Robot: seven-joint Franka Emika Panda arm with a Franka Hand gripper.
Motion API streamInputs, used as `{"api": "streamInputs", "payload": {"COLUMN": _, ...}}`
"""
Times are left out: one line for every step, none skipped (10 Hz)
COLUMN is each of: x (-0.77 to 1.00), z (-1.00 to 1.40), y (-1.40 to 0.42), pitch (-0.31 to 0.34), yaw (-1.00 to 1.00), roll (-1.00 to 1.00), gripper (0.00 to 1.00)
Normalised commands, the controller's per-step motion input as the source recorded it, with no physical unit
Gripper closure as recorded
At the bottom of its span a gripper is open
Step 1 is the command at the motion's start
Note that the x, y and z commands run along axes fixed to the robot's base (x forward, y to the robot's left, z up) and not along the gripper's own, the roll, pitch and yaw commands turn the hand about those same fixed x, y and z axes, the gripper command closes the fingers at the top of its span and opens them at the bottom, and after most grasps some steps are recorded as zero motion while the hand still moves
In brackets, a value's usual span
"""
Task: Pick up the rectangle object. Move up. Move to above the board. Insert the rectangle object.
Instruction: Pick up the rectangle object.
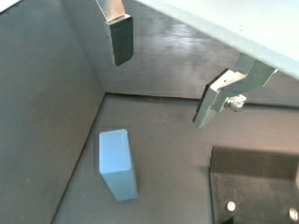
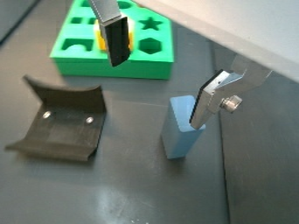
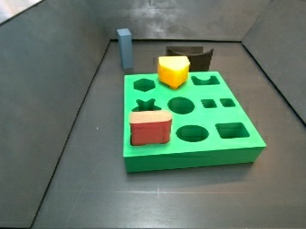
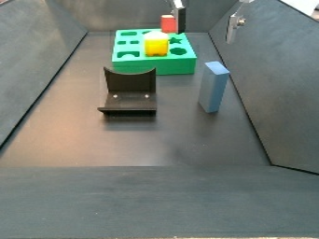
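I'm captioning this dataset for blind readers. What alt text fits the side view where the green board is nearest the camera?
A green board with shaped holes fills the foreground, a red block and a yellow block on it. The blue-grey rectangle object stands upright behind it, beside the dark fixture. The gripper is out of frame.

The gripper (image 2: 162,70) hung with its jaws spread wide and nothing between them. In both wrist views its two flat silver fingers (image 1: 118,35) showed well apart, each with a dark pad, one finger (image 2: 212,98) carrying a small screw at its mount. In a side view the gripper (image 4: 206,17) sat high at the far end of the scene, only its fingertips dipping into sight.
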Motion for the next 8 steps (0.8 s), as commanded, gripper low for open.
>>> {"api": "streamInputs", "payload": {"x": -0.06, "z": -0.01, "y": 0.00, "pitch": 0.013, "yaw": -1.00, "roll": 0.10, "gripper": 0.00}}
{"api": "streamInputs", "payload": {"x": -0.07, "z": -0.01, "y": 0.00, "pitch": 0.011, "yaw": -1.00, "roll": 0.10, "gripper": 0.00}}
{"api": "streamInputs", "payload": {"x": -0.07, "z": -0.01, "y": 0.00, "pitch": 0.010, "yaw": -1.00, "roll": 0.10, "gripper": 0.00}}
{"api": "streamInputs", "payload": {"x": -0.07, "z": -0.03, "y": 0.00, "pitch": 0.004, "yaw": -1.00, "roll": 0.09, "gripper": 0.00}}
{"api": "streamInputs", "payload": {"x": -0.05, "z": -0.07, "y": 0.00, "pitch": 0.007, "yaw": -1.00, "roll": 0.09, "gripper": 0.00}}
{"api": "streamInputs", "payload": {"x": -0.06, "z": -0.15, "y": 0.00, "pitch": 0.003, "yaw": -1.00, "roll": 0.09, "gripper": 0.00}}
{"api": "streamInputs", "payload": {"x": -0.05, "z": -0.19, "y": 0.00, "pitch": 0.004, "yaw": -1.00, "roll": 0.07, "gripper": 0.00}}
{"api": "streamInputs", "payload": {"x": -0.04, "z": -0.17, "y": -0.01, "pitch": 0.039, "yaw": -0.99, "roll": 0.02, "gripper": 0.00}}
